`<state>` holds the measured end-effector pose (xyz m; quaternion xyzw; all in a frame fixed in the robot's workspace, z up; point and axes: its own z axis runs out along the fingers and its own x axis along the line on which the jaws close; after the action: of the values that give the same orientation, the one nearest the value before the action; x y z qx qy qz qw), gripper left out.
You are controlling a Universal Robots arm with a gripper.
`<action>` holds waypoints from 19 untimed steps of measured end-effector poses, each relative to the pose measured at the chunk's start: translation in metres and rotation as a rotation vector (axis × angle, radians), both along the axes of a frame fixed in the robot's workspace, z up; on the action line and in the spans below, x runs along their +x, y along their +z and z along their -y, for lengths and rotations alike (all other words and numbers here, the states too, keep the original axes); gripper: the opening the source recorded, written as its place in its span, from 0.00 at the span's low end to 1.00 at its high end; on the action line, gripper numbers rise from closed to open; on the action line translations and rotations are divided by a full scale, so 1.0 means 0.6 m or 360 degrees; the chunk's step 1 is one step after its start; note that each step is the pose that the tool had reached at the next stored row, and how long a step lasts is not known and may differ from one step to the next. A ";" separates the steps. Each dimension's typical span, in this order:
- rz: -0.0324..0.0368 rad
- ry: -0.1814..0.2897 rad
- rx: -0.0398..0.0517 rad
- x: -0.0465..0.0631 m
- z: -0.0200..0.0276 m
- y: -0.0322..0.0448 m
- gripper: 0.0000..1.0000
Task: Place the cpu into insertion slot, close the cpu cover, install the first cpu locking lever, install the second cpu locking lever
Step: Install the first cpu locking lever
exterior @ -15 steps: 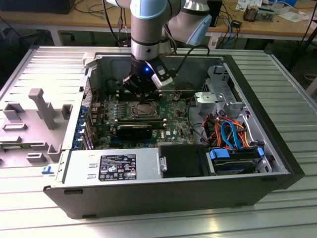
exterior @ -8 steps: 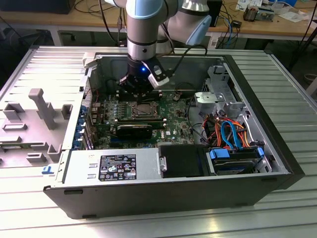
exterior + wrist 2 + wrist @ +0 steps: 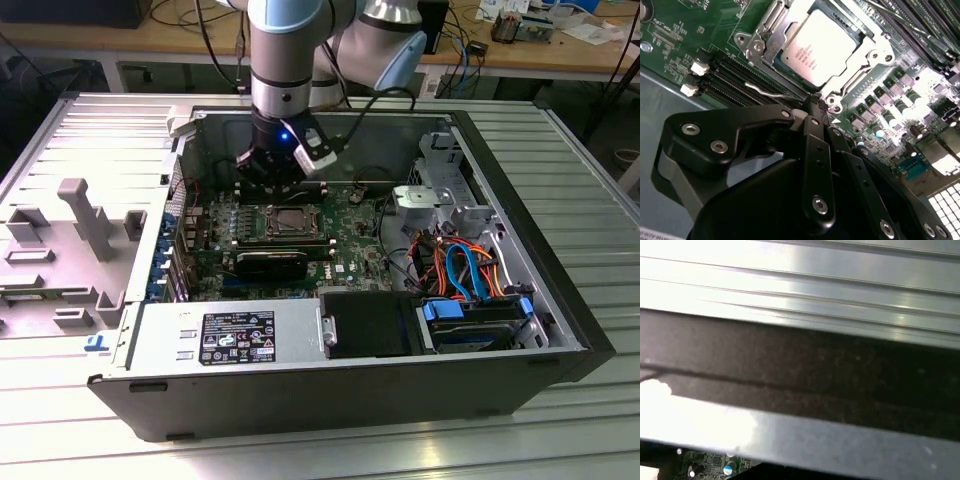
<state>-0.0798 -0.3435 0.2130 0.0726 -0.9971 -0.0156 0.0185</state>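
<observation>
The cpu (image 3: 817,45) lies flat in its socket on the green motherboard (image 3: 677,20), dull silver top facing up. The cpu cover (image 3: 867,56), a silvery frame plate, lies down around it with the chip showing through its window. A thin wire locking lever (image 3: 762,91) runs along the socket's edge toward my fingertips. My gripper (image 3: 812,104) is shut, its black fingers pressed together right at the socket's edge by that lever's end. In the exterior view the gripper (image 3: 268,180) hangs just behind the cpu (image 3: 290,222), inside the open computer case.
The case walls (image 3: 330,395) box in the board. A black block (image 3: 272,263) sits just in front of the socket, a power supply (image 3: 230,335) along the front, and drives with coloured cables (image 3: 465,275) on the exterior view's right. Grey plastic holders (image 3: 85,215) stand outside the case.
</observation>
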 end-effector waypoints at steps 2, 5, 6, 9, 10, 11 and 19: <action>0.0000 0.0000 0.0000 -0.005 -0.0004 0.000 0.11; 0.0000 0.0000 0.0000 -0.012 -0.0052 0.000 0.11; 0.0000 0.0000 0.0000 -0.012 -0.0076 0.000 0.11; 0.0001 0.0000 0.0000 -0.012 -0.0123 0.000 0.11; 0.0001 0.0000 0.0000 -0.012 -0.0123 0.000 0.11; 0.0001 0.0000 0.0000 -0.012 -0.0120 0.000 0.11; -0.0001 0.0000 0.0000 -0.009 -0.0029 0.000 0.11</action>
<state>-0.0851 -0.3417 0.2129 0.0727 -0.9971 -0.0154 0.0187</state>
